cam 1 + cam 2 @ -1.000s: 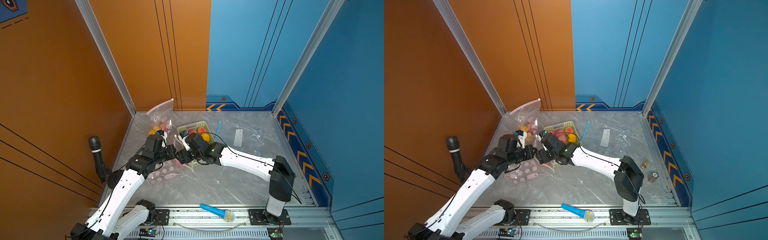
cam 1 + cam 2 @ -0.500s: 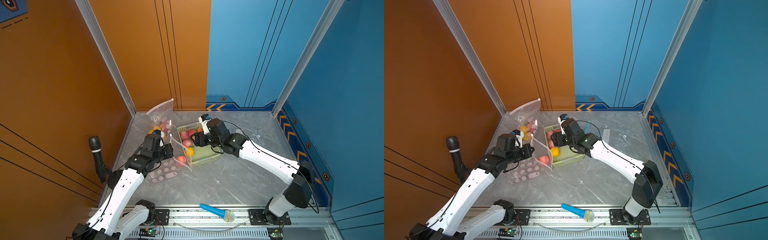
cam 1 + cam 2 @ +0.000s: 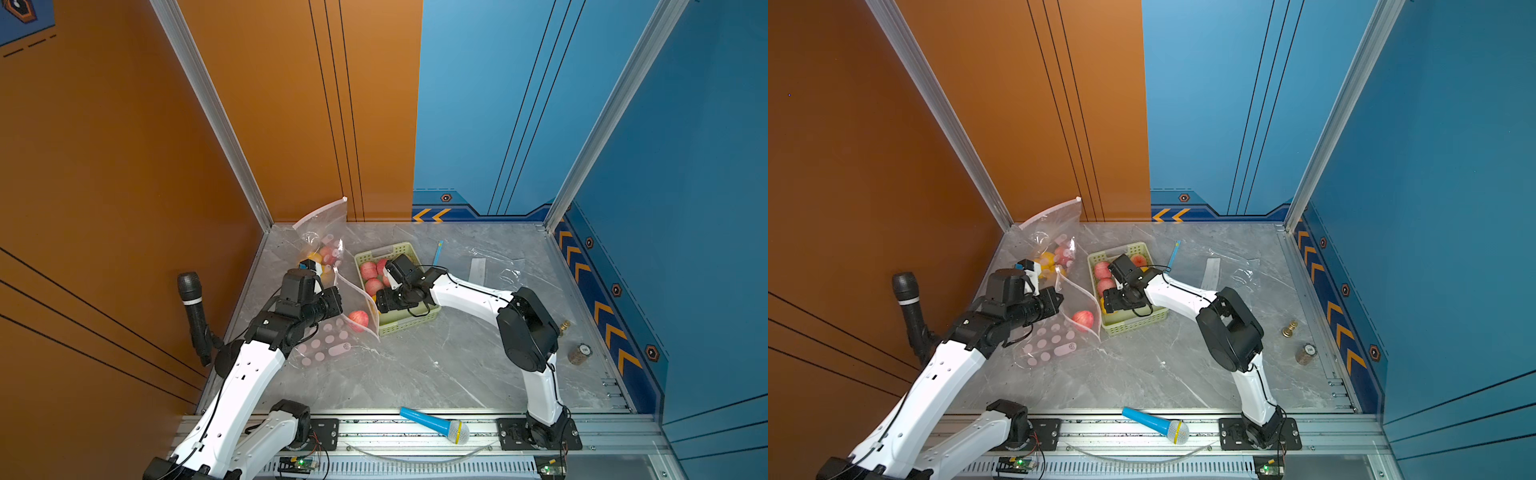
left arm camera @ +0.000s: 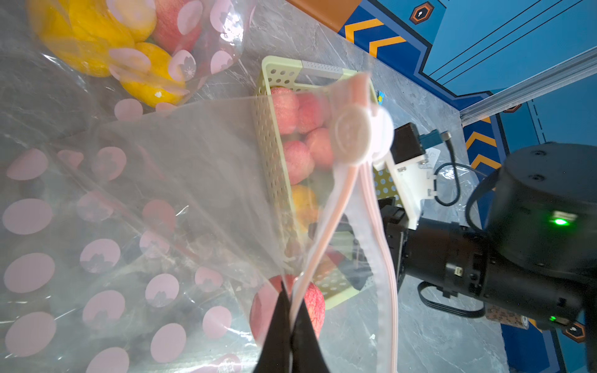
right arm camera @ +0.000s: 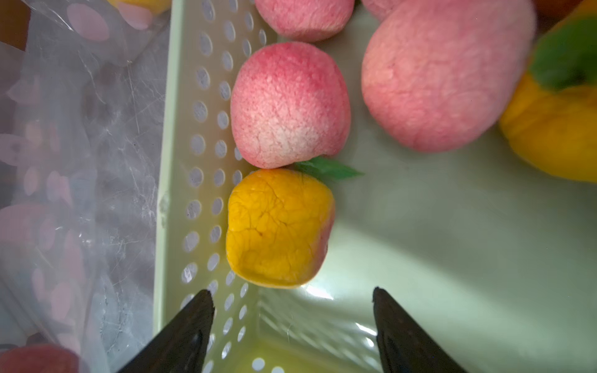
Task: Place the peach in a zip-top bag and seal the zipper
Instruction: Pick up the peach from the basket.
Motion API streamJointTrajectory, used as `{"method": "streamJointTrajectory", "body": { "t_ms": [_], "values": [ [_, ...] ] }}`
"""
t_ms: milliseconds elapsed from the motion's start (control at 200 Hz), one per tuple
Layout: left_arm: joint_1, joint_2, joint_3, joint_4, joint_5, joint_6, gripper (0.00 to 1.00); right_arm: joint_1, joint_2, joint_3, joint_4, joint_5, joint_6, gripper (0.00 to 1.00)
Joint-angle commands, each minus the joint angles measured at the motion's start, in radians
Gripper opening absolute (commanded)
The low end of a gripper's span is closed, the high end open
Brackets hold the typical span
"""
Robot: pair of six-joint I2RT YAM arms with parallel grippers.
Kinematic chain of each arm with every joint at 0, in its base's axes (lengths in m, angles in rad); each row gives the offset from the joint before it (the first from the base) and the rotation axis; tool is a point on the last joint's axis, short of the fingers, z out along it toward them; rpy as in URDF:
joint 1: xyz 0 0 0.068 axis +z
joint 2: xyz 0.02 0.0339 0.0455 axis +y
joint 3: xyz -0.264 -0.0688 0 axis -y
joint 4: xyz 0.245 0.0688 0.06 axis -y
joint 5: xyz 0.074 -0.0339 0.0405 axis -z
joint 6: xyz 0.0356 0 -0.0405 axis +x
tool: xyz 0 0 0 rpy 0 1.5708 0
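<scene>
**Top views.** A pale green basket (image 3: 409,326) of fruit stands on the grey table (image 3: 436,365). Just beside the basket, on the left arm's side, lies the zip-top bag (image 3: 328,347), clear with pink dots, its mouth gaping toward the basket. The peach (image 3: 358,320) rests inside that mouth, close to the basket's near corner, and shows in both top views. The left claw (image 3: 338,293) meets the bag's raised lip on the side away from the basket. The right claw (image 3: 381,301) hangs over the basket's near end, pointing down. A second bag (image 3: 322,249) holding fruit stands to the left of the basket, by its far end. A blue microphone (image 3: 434,424) lies well in front of the basket.

**Left wrist view.** The left claw (image 4: 290,326) is pinched tight on one strip of the zipper (image 4: 328,222). The other strip hangs apart from it, so the mouth is unsealed. The round slider (image 4: 358,135) sits at the strips' far end. The peach (image 4: 313,306) lies just behind the pinched tips, between them and the basket (image 4: 268,145).

**Right wrist view.** The right claw (image 5: 290,290) is spread wide and grips nothing. Just beyond its tips a yellow fruit (image 5: 279,229) lies against the basket's holed wall (image 5: 200,129), touching a pink fruit (image 5: 289,106). The zip-top bag (image 5: 80,161) lies outside that wall.
</scene>
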Motion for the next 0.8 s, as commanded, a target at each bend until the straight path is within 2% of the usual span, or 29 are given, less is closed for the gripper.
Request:
{"method": "streamJointTrajectory", "body": {
  "t_ms": [0,140,431,611,796],
  "values": [
    [0.013,-0.020,-0.012,-0.021,-0.012,0.016,0.00,0.001,0.037,0.055,-0.023,-0.027,-0.013,0.79],
    [0.016,-0.024,-0.017,-0.021,-0.007,0.013,0.00,0.003,0.082,0.085,-0.022,-0.031,-0.012,0.78],
    [0.017,-0.023,-0.019,-0.022,-0.001,0.012,0.00,0.001,0.139,0.117,-0.039,0.001,-0.016,0.70],
    [0.018,-0.023,-0.022,-0.021,0.002,0.010,0.00,-0.004,0.115,0.100,-0.037,0.022,-0.027,0.57],
    [0.017,-0.019,-0.022,-0.022,0.008,0.006,0.00,-0.006,0.021,0.030,-0.011,0.058,-0.038,0.43]
  ]
}}
